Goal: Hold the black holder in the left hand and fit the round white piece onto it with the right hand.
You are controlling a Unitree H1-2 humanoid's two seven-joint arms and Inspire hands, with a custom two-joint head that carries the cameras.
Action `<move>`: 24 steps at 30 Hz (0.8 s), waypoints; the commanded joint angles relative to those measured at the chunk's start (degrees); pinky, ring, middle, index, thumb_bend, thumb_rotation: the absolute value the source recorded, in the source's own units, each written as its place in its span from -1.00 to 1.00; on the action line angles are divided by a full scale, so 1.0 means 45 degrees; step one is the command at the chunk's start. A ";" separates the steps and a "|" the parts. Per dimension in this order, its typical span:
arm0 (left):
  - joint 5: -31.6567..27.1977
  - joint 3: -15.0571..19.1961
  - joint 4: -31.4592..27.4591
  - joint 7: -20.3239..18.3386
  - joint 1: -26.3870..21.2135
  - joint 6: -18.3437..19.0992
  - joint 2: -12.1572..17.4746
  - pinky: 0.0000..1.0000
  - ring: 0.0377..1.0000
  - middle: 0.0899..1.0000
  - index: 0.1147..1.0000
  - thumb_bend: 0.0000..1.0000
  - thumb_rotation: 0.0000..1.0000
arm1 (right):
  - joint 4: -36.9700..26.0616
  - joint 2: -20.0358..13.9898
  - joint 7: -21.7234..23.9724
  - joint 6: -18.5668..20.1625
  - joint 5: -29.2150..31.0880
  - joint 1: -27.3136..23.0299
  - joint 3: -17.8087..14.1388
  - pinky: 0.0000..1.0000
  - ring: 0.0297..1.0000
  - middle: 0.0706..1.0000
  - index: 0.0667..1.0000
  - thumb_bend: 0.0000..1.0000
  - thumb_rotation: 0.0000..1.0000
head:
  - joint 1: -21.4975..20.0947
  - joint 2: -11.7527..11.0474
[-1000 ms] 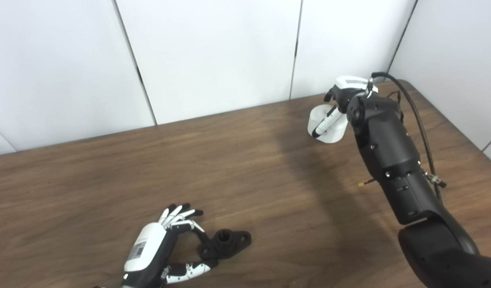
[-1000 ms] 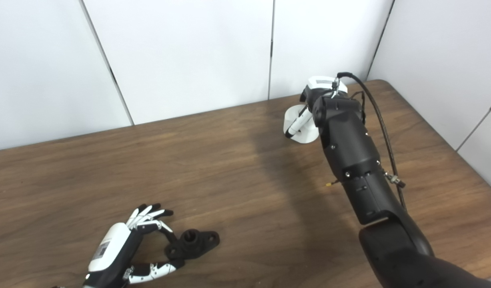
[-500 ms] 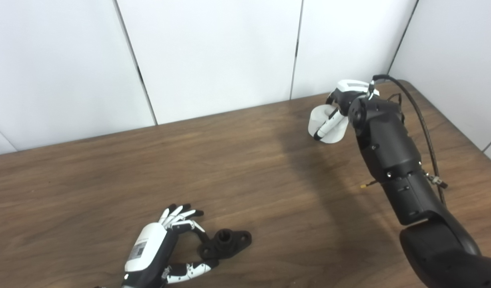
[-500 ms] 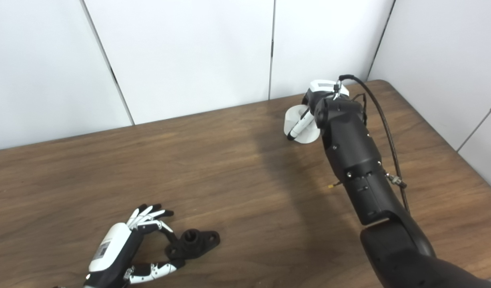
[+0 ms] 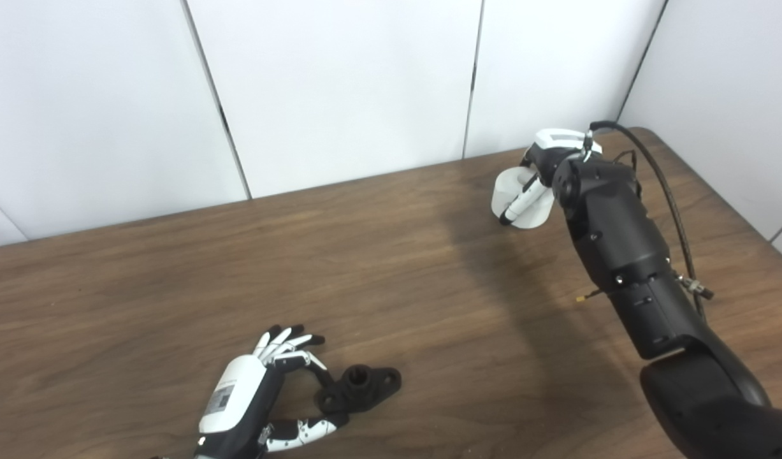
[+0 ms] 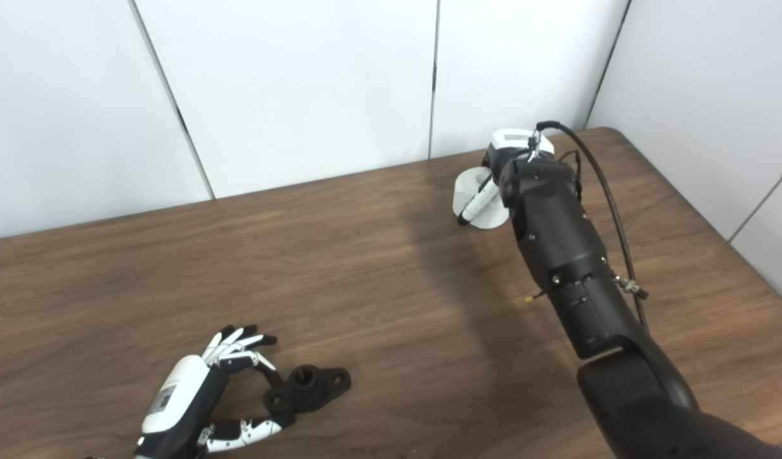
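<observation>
The black holder (image 5: 360, 385) lies on the table near the front edge. My left hand (image 5: 263, 389) rests beside it, with thumb and one finger closed on its near left end and the other fingers spread. The round white piece (image 5: 523, 203) is at the far right of the table (image 5: 365, 255), near the wall. My right hand (image 5: 550, 156) reaches over it from the right with fingers (image 5: 517, 205) wrapped across its front, not yet shut on it. The piece looks tilted; I cannot tell if it still touches the table.
White wall panels stand right behind the table's far edge. The table's right corner and edge are close to the right arm (image 5: 626, 255). A black cable (image 5: 668, 191) loops along that arm. A wide stretch of bare wood separates the two hands.
The right hand has shifted slightly around the white piece, which moved little. The left hand and the holder have not moved.
</observation>
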 commanded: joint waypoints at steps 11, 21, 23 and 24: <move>0.0060 0.0004 -0.0517 -0.0230 0.0116 0.0317 0.0094 1.00 0.89 0.65 -0.16 0.03 -0.88 | -0.0073 -0.0372 -0.0876 0.0013 -0.0012 -0.0329 -0.0232 0.82 1.00 1.00 0.42 0.82 -0.22 | 0.0059 0.0160; 0.0060 0.0002 -0.0708 -0.0400 0.0120 0.0511 0.0133 1.00 0.89 0.65 -0.16 0.03 -0.89 | -0.0096 -0.0308 -0.1491 0.0013 0.0131 -0.0146 -0.0281 0.89 1.00 1.00 0.37 0.83 -0.24 | 0.0025 0.0241; 0.0057 0.0004 -0.0679 -0.0364 0.0119 0.0462 0.0128 1.00 0.89 0.65 -0.16 0.03 -0.89 | -0.0127 -0.0274 -0.1559 0.0014 0.0165 -0.0121 -0.0295 0.92 1.00 1.00 0.36 0.82 -0.26 | 0.0025 0.0241; 0.0052 0.0004 -0.0670 -0.0352 0.0119 0.0445 0.0128 1.00 0.89 0.65 -0.16 0.03 -0.89 | -0.0130 -0.0272 -0.1595 0.0014 0.0185 -0.0114 -0.0287 0.93 1.00 1.00 0.35 0.81 -0.26 | 0.0025 0.0241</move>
